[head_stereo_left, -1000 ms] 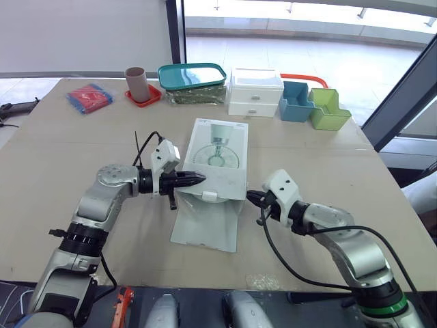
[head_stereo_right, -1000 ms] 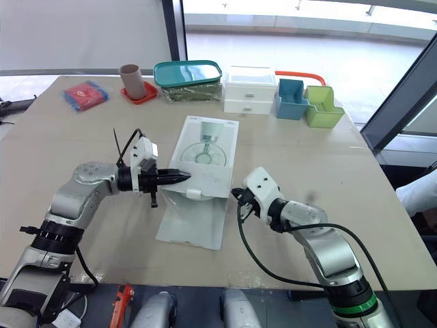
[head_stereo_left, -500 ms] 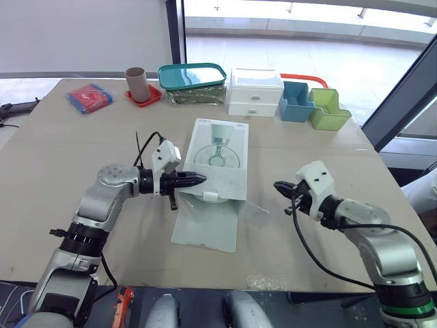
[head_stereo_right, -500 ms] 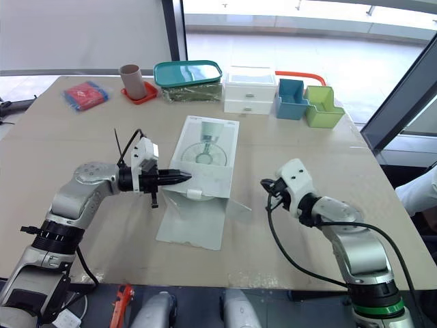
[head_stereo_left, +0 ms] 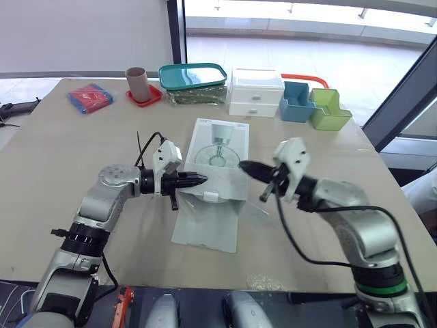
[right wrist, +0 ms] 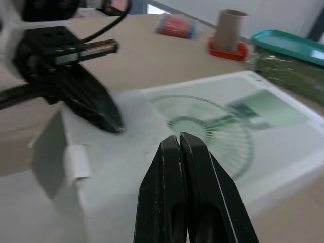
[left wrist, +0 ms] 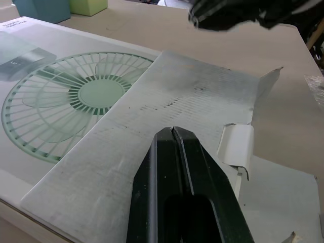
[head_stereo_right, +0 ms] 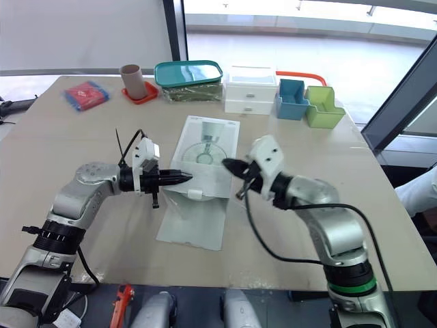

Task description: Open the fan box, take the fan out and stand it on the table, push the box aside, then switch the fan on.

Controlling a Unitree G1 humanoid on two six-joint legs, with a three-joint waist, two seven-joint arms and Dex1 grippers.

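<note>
Only the opening is begun: we hold our left gripper and right gripper pinched shut over the flat white cardboard fan box, fan not yet out.

Bright, even daylight; soft shadows

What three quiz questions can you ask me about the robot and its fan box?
1. True or false: the fan box stands upright on the table.
2. The right jaws are: A wide open, B shut, C gripping a cup.
3. Which sits farther to the robot's right, the blue bin or the green bin?
Key: 1 false, it lies flat. 2 B. 3 the green bin.
</note>
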